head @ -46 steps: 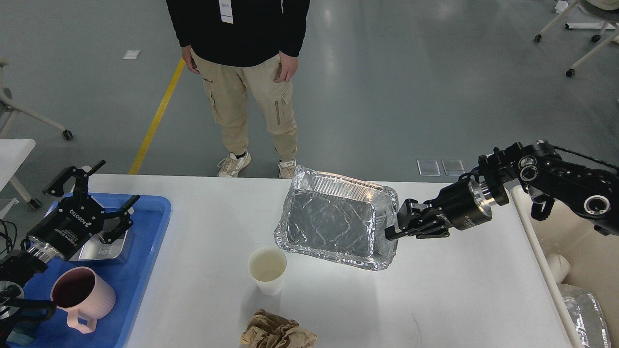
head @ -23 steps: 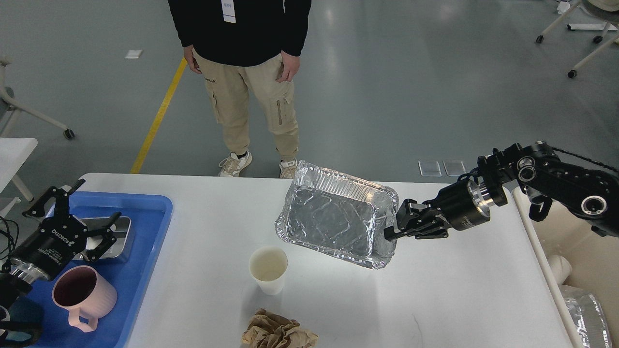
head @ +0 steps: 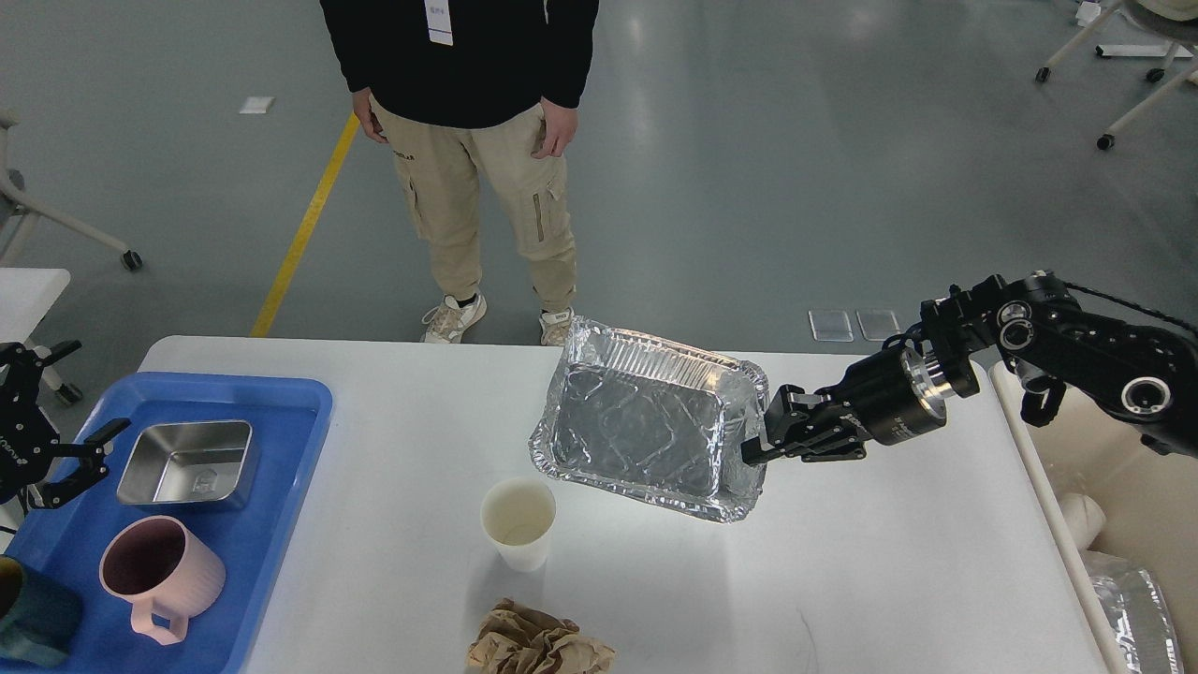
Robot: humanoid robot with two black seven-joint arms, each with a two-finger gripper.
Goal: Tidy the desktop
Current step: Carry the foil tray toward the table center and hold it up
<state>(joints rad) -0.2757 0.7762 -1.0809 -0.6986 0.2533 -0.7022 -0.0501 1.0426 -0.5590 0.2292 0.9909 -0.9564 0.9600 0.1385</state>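
The white desktop [head: 889,562] fills the lower view. My right gripper [head: 760,440] is shut on the right rim of a crinkled foil tray [head: 646,426] and holds it tilted, all of it lifted off the desktop. A white paper cup [head: 518,520] stands upright just below the tray. A crumpled brown paper ball [head: 538,641] lies at the front edge. My left gripper [head: 51,440] is open and empty at the far left edge, beside the blue tray [head: 281,524].
The blue tray holds a steel box [head: 187,461], a pink mug [head: 159,573] and a dark cup [head: 28,622]. A beige bin [head: 1123,487] with foil inside stands off the right edge. A person [head: 477,140] stands behind the desktop.
My left arm has drawn back to the left, off the steel box and out over the blue tray's edge. My right gripper still holds the foil tray, which shifted only slightly.
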